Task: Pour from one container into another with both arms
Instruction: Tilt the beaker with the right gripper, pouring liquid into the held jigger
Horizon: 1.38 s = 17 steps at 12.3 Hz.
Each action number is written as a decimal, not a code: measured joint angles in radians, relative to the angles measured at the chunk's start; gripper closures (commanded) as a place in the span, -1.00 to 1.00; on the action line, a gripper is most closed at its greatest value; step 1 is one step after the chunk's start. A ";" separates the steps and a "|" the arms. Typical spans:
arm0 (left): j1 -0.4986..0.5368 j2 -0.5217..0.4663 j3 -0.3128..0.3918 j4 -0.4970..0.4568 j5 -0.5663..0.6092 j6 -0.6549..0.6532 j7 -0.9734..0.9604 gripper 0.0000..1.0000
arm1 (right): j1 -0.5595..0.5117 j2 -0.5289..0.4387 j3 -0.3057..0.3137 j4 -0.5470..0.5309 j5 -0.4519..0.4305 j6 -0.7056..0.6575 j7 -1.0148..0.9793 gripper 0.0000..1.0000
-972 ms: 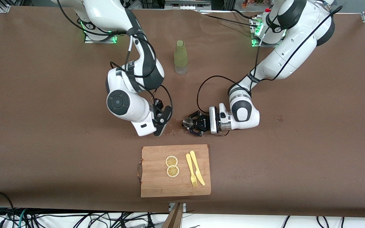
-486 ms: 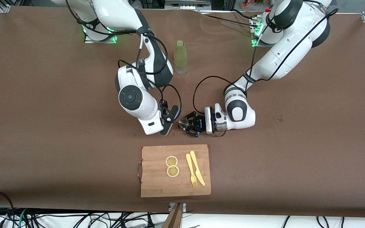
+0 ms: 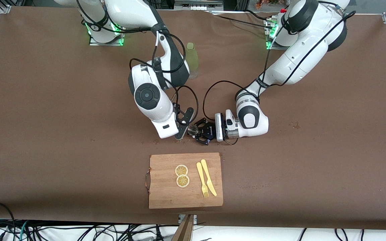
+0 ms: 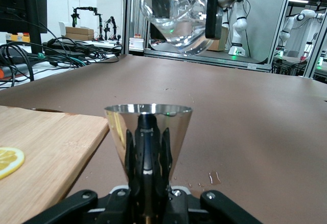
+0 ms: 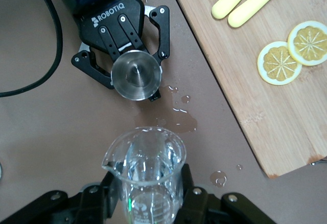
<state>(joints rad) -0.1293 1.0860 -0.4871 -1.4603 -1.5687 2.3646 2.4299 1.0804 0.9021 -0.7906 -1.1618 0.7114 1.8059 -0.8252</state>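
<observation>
The left gripper (image 3: 198, 131) was clenched on a small steel cup (image 5: 136, 74), holding it upright low over the brown table (image 3: 45, 134), just farther from the front camera than the wooden cutting board (image 3: 166, 197). In the left wrist view the steel cup (image 4: 148, 132) stood between the fingers with its mouth open upward. The right gripper (image 3: 183, 125) grasped a clear glass beaker (image 5: 145, 168) and held it in the air just beside the steel cup, toward the right arm's end of the table from it. In the left wrist view the beaker (image 4: 176, 14) hung above and apart from the cup's rim, with clear liquid in it. Drops and a small puddle of liquid (image 5: 179, 119) lay on the table between the cup and the cutting board's edge.

On the cutting board lay two lemon slices (image 3: 182, 175) touching each other, and beside them, toward the left arm's end, a yellow plastic fork (image 3: 202, 179) and a yellow knife (image 3: 209, 177). A green bottle (image 3: 192, 60) stood well apart from the board, farther from the front camera, partly hidden by the right arm (image 3: 152, 97). The left arm (image 3: 290, 63) reached in from its base toward the cup.
</observation>
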 measured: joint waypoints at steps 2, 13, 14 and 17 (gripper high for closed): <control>-0.003 0.001 0.000 0.002 -0.001 0.001 0.000 1.00 | 0.027 0.008 -0.028 0.000 0.000 0.000 0.000 0.97; -0.004 0.004 -0.010 0.005 -0.002 0.001 0.000 1.00 | 0.113 0.061 -0.099 0.001 0.000 0.010 0.039 0.97; -0.004 0.004 -0.011 0.005 -0.002 0.001 0.000 1.00 | 0.121 0.065 -0.108 0.001 0.000 0.010 0.043 0.97; -0.004 0.005 -0.012 0.006 -0.006 0.001 0.000 1.00 | 0.141 0.081 -0.125 0.001 0.000 0.020 0.055 0.97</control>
<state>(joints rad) -0.1338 1.0907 -0.4990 -1.4545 -1.5743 2.3661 2.4298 1.2218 0.9832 -0.9158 -1.1608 0.7113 1.8256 -0.7705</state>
